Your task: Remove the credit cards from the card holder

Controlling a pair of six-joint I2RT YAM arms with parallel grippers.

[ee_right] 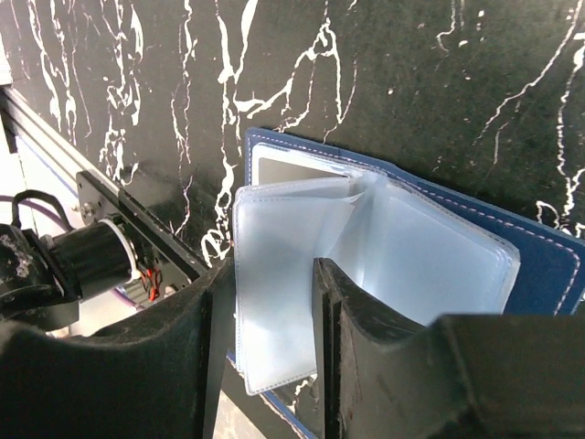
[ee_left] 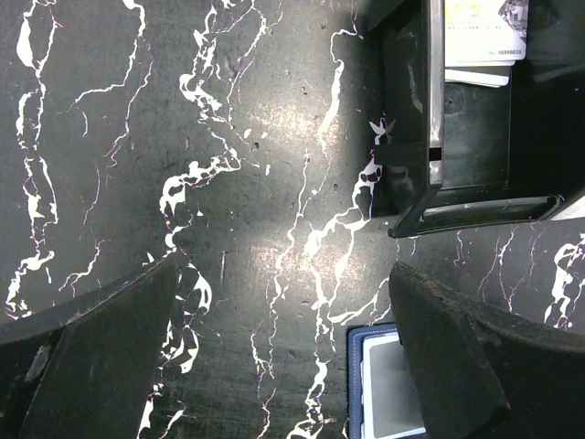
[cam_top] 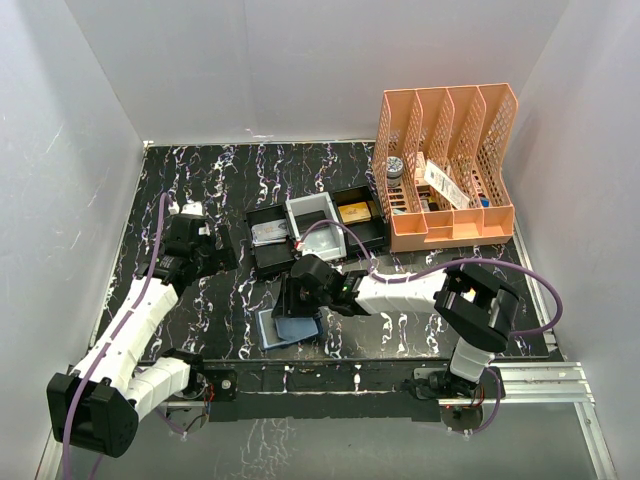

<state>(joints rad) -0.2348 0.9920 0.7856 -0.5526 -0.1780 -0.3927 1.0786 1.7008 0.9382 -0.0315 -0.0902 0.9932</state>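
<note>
Two pincers: we find the left pincer (ee_left: 283,357) released above the table (ee_left: 274,137); the right pincer (ee_right: 271,274) straddles a clear sleeve (ee_right: 274,229) of the card holder (ee_right: 548,261), open near the table's front edge, grip not determinable. No credit card shows inside.

We see plain white walls (cam_top: 300,60) around a black table (cam_top: 200,175) with wiggly white lines, and light maybe shines from above.
</note>
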